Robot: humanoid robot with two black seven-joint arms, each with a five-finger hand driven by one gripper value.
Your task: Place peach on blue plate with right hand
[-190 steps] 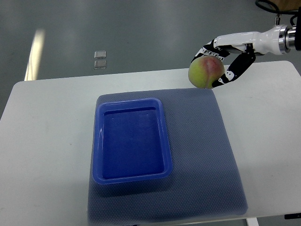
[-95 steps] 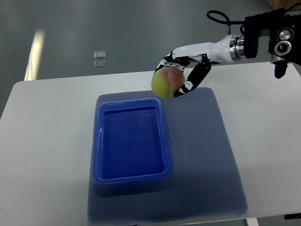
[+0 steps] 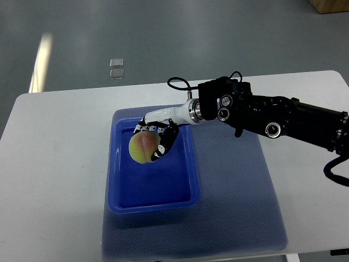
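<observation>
The peach (image 3: 143, 148), yellow-green with a red blush, is held in my right hand (image 3: 154, 139), whose fingers are curled around it. The hand and peach are over the left-middle part of the blue plate (image 3: 188, 169), a deep rectangular blue tray lying on a blue-grey mat (image 3: 240, 185). I cannot tell whether the peach touches the plate's floor. My right arm (image 3: 262, 114) reaches in from the right edge across the mat. The left arm is not in view.
The mat lies on a white table (image 3: 54, 174). The table's far edge runs along the top, with grey floor beyond. Two small clear squares (image 3: 115, 69) lie on the floor.
My right hand has carried the peach from beyond the mat's far right corner leftward and toward me, and now holds it over the blue plate. More of the arm shows.
</observation>
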